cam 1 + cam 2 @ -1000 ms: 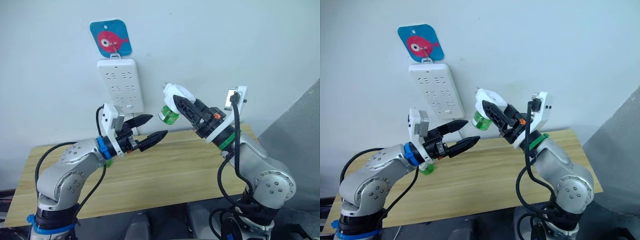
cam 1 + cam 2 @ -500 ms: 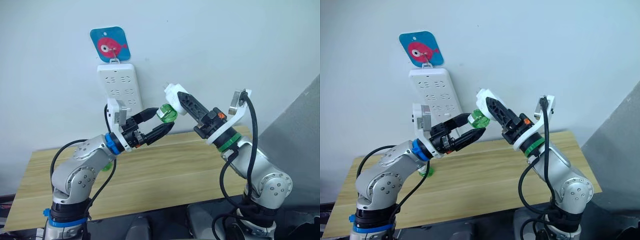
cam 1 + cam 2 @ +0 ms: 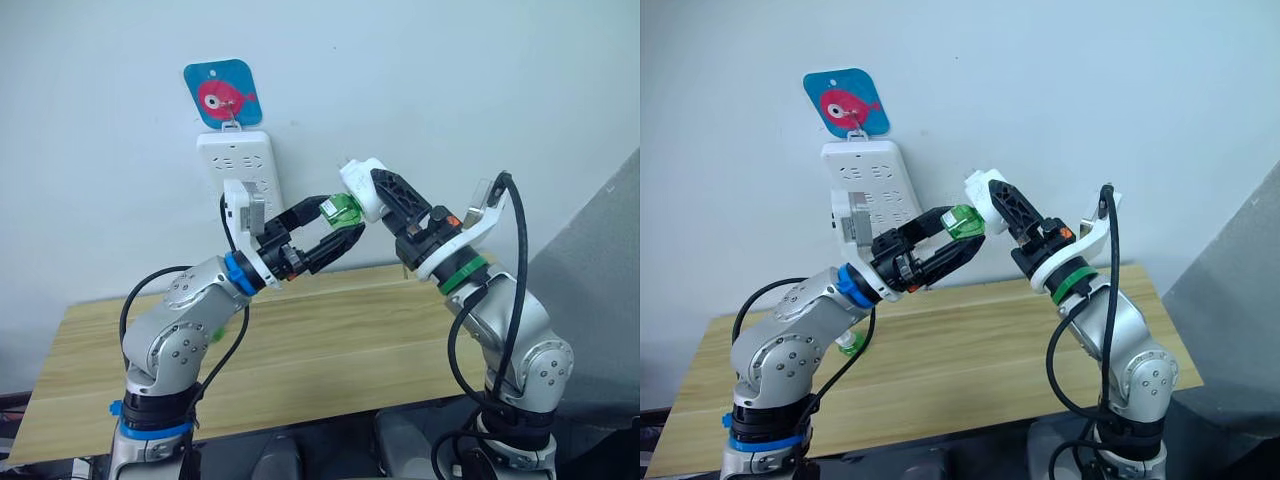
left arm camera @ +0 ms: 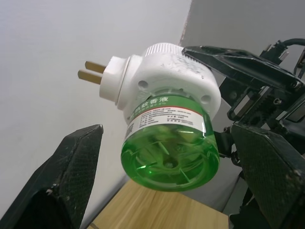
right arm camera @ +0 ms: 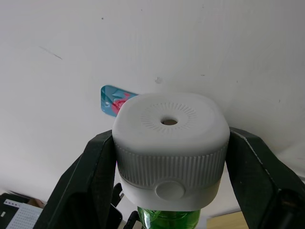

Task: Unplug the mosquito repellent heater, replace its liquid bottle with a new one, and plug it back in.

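Item: mosquito repellent heater (image 3: 362, 188), white, unplugged, held in the air in front of the wall, to the right of and slightly below the wall-hung power strip (image 3: 238, 163), prongs pointing toward the wall.

Holder: right gripper (image 5: 169, 152), clamped on the heater's ribbed white body, one black finger on each side.

Attachment: green liquid bottle (image 4: 167, 141), still screwed into the heater's underside, base facing the left arm.

Second tool: left gripper (image 3: 338, 222), jaws spread wide on either side of the bottle, not visibly touching it; it sat below and right of the strip.

Spare: a further green bottle (image 3: 846, 346) stood on the wooden table (image 3: 330, 350), well below the strip.

Risks noted: if the left jaws closed off-centre on the smooth round bottle, it could slip. Twisting against a light right-hand hold might turn the heater in the fingers or drop it to the table.
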